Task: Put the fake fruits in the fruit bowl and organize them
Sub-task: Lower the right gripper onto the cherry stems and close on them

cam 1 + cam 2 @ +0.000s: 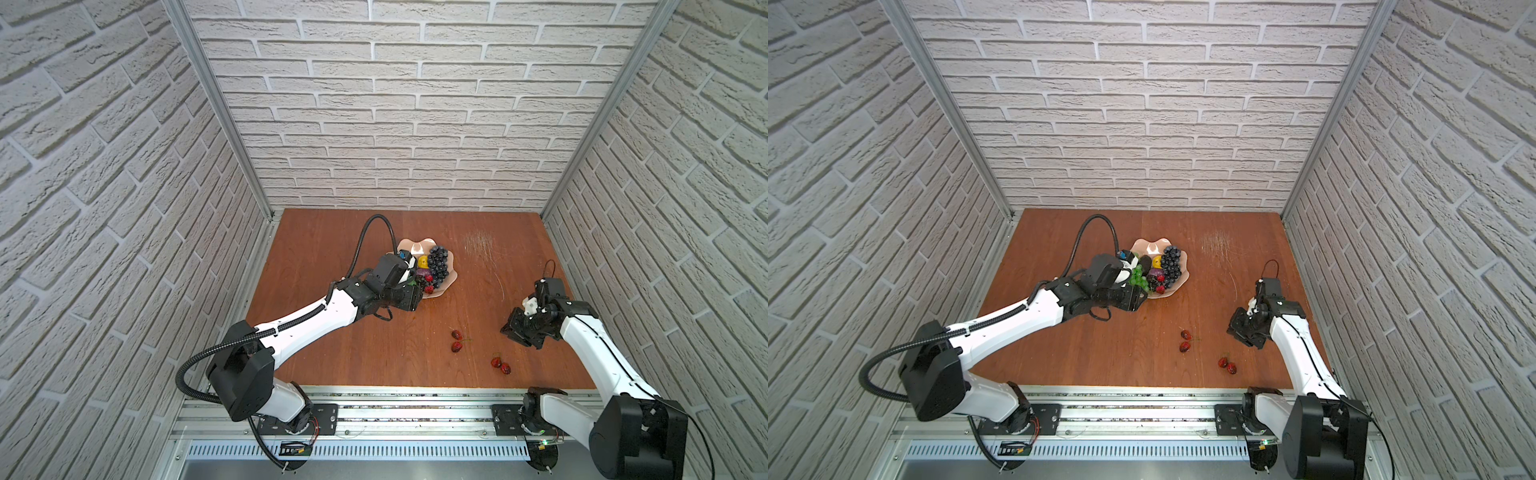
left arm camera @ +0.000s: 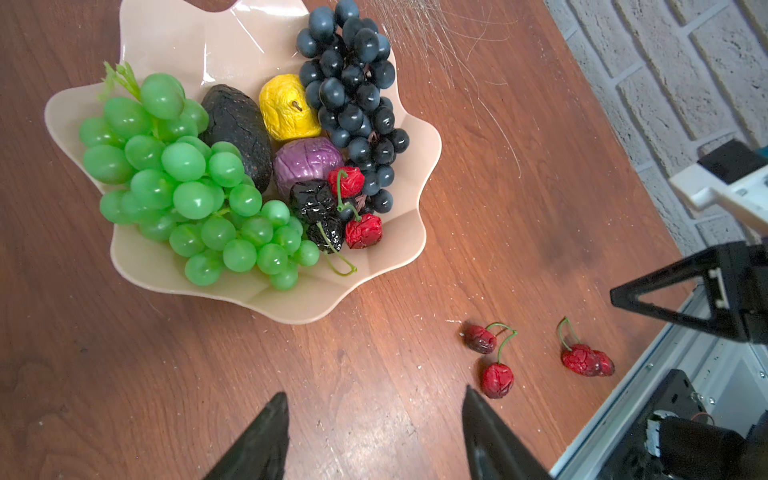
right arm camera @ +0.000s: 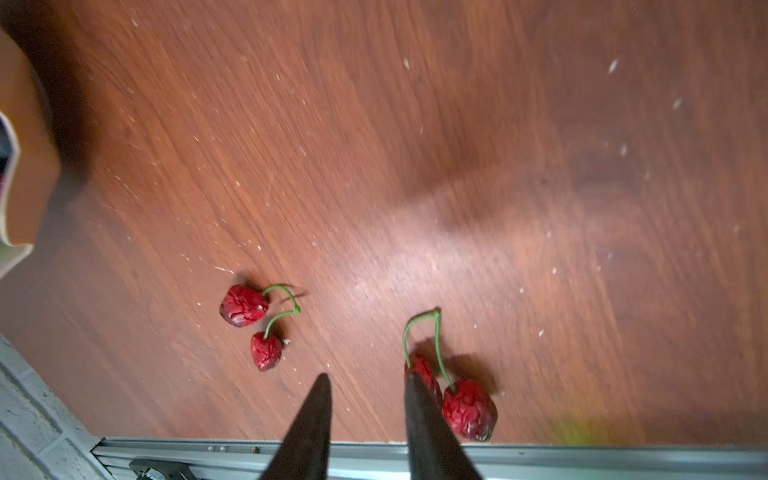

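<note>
**Jaws apart and empty on both arms; two cherry pairs lie outside the bowl**

The jaws of the right gripper [image 3: 368, 376] stand partly open with nothing between them. One tip hides part of the nearer cherry pair [image 3: 467, 409], which lies on the table [image 3: 498, 166] close to its front edge. Whether the tip touches a cherry I cannot tell. This looks like a line-up for a pick.

The left gripper [image 2: 374, 392] is spread wide and empty over bare wood just beside the bowl [image 2: 174, 41], probably keeping clear of the other arm.

The bowl holds the green grapes [image 2: 187, 183], avocado [image 2: 239, 129], yellow fruit [image 2: 289, 108], purple fruit [image 2: 307, 164], dark grapes [image 2: 353, 104] and a few cherries [image 2: 361, 228], packed side by side, with one end bare. A second cherry pair [image 3: 245, 305] lies on the table between the nearer pair and the bowl.

In both top views the left arm [image 1: 307, 320] reaches far forward, its wrist bent down at the bowl's near side. The right arm [image 1: 590, 345] is folded, its wrist tipped down towards the front rail.
</note>
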Controlling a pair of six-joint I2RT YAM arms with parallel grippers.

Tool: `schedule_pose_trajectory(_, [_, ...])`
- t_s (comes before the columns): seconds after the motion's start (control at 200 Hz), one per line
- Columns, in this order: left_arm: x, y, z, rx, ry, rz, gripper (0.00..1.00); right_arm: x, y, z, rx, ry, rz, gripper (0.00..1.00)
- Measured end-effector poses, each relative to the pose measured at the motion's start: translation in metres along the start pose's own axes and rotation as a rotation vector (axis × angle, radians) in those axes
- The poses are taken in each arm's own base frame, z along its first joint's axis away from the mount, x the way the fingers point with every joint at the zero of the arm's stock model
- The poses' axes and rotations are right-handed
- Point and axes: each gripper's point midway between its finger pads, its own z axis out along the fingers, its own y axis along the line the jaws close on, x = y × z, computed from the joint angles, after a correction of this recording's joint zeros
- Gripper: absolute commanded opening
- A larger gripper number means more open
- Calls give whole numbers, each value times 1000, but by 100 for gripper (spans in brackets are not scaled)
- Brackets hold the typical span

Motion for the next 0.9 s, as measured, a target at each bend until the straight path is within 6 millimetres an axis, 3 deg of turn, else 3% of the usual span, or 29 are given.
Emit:
schedule_pose_trajectory(0.075, [0,0,0,0,1,1,68,6,0,2,45,0,-42,60])
schedule_pose_trajectory(0.215, [0,1,-1,-2,-2,6,71,7,-9,4,122,-18,-53,60])
schedule_pose_trajectory(0.535, [3,14,-12,-13,-25,-15,71,24,-25,36,229,73,-55,50])
schedule_pose_trajectory(0.9, [6,26,-18,-25,-36,-36,71,26,-25,46,251,100,-64,39])
